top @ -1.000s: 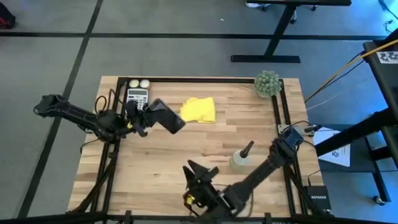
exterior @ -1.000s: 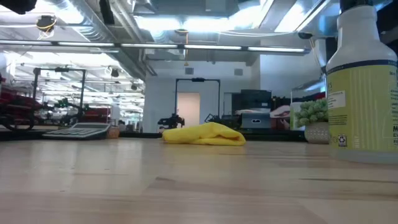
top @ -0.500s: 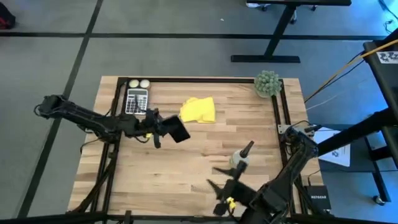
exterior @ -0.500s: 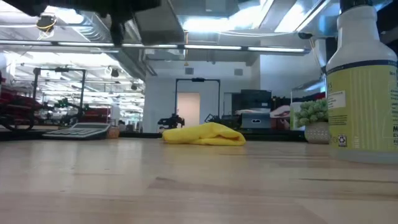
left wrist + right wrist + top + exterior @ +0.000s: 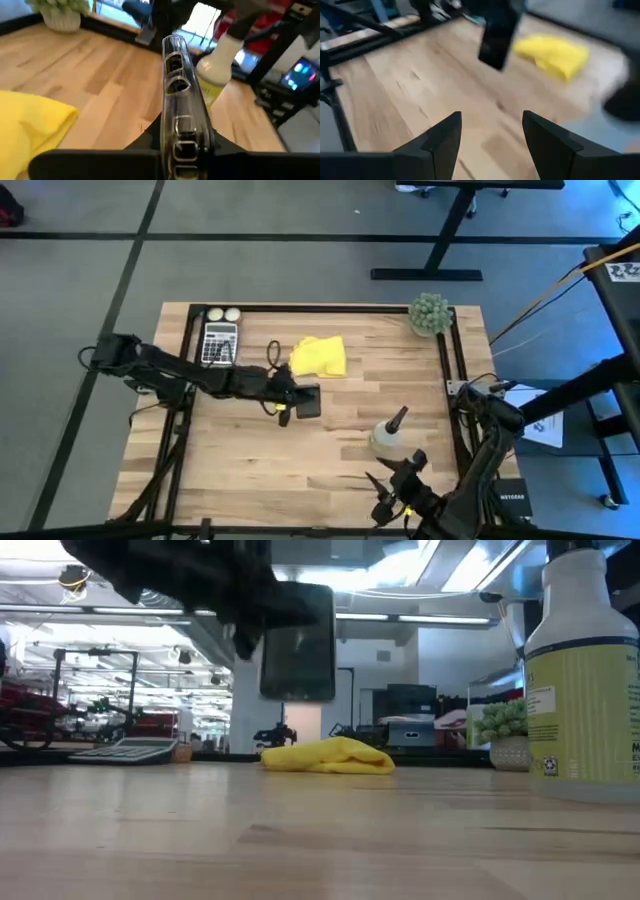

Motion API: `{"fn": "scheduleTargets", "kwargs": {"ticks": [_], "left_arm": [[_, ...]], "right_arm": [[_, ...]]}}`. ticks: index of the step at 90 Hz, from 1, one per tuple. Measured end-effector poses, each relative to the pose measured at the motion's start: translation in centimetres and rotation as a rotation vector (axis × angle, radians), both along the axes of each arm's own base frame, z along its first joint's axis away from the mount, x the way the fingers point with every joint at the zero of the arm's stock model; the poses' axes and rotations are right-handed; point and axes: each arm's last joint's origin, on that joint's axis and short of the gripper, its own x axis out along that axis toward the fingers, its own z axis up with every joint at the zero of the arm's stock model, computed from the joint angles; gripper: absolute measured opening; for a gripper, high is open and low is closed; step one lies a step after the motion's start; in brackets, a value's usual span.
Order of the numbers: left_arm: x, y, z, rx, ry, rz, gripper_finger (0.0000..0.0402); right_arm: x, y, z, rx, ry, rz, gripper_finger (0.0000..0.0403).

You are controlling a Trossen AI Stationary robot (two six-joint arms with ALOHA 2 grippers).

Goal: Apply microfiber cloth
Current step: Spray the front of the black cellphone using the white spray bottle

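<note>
Left pincer (image 5: 290, 402) lifts smartphone (image 5: 307, 402) (airborne) beside microfiber cloth (image 5: 319, 357).

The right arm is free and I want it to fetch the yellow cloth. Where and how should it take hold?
Probably from straight above, pinching the raised folded hump of the microfiber cloth. It lies loose on the table, low at its edges, so a side approach offers little to grip. The right tool is open near the front edge; the left tool holds the smartphone just in front of the cloth.
</note>
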Motion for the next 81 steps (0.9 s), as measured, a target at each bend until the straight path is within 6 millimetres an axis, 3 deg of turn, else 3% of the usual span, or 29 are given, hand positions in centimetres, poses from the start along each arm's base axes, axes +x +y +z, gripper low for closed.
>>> {"fn": "scheduleTargets", "kwargs": {"ticks": [25, 38, 47, 65, 81], "left_arm": [[1.0, 0.0, -0.8, 0.002, 0.021, -0.002, 0.0017], [2.1, 0.0, -0.5, 0.036, 0.006, -0.017, 0.0017], [3.4, -0.3, -0.7, 0.042, -0.019, -0.07, 0.0017], [5.9, -0.6, -1.5, 0.039, 0.006, -0.11, 0.0017], [8.6, -0.5, -2.0, 0.06, 0.001, -0.11, 0.0017]], "right_arm": [[-2.7, 1.3, -6.4, 0.253, -0.04, -0.071, 0.0196], [-3.0, 0.0, -8.4, 0.197, 0.041, -0.087, 0.0195], [-3.4, -1.1, -8.7, 0.13, 0.176, -0.129, 0.0195], [-4.5, -1.4, -7.7, 0.039, 0.655, -0.057, 0.0195], [-4.8, -3.3, -7.3, -0.142, 0.566, 0.012, 0.0195]]}}
